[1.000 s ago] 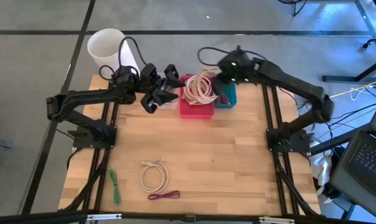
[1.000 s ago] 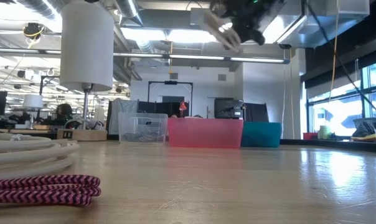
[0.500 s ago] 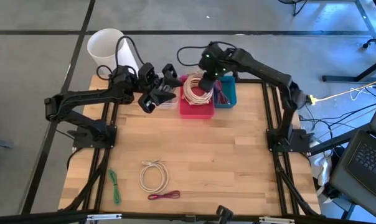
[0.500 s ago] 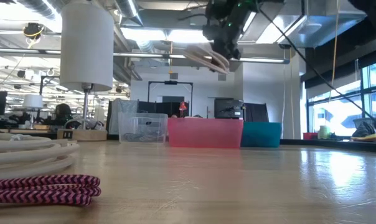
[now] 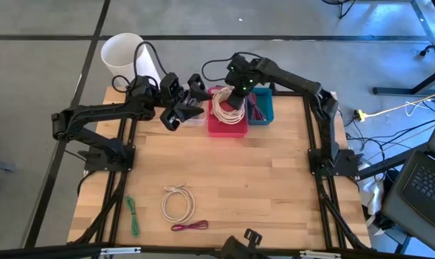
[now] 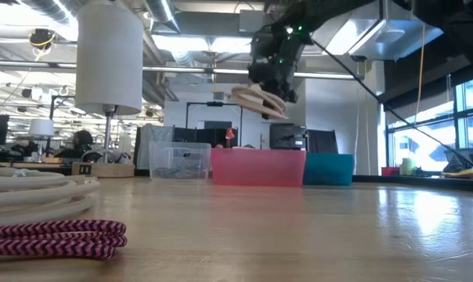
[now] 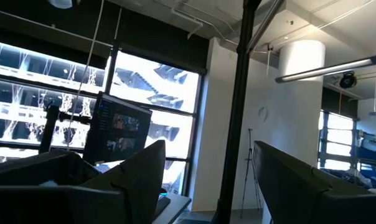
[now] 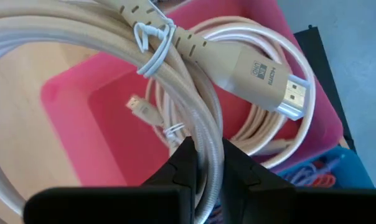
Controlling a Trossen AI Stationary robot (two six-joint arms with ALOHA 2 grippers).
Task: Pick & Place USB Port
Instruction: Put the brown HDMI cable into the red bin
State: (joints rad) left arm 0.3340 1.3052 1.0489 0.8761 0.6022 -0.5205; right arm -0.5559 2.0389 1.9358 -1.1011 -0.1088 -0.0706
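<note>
My right gripper (image 5: 235,88) is shut on a coiled beige braided cable (image 8: 113,56), tied with a white twist tie and ending in a gold HDMI-type plug (image 8: 269,78). In the low view the coil (image 6: 260,100) hangs in the air above the pink bin (image 6: 258,167). A paler coiled cable (image 8: 266,140) lies on the floor of the pink bin (image 5: 228,124). My left gripper (image 5: 191,97) is open and raised near the table's far edge, left of the pink bin, with nothing between its fingers (image 7: 138,177). My right gripper pinches several strands of the beige coil (image 8: 208,134) between its two fingers (image 8: 185,163). The fingers come from above, pointing steeply down. The coil hangs tilted below them, lifted clear of the pink bin.
A teal bin (image 5: 262,109) holding cables stands right of the pink one, and a clear bin (image 6: 178,160) stands left of it. A white coil (image 5: 178,203), a green cable (image 5: 133,216) and a magenta cable (image 5: 190,226) lie near the front edge. A white cylinder (image 5: 124,54) stands beyond the far left corner.
My right gripper has carried the beige coil toward the table's left edge and down, from over the teal bin to above the pink bin. It has tipped further downward and stayed shut on the coil.
</note>
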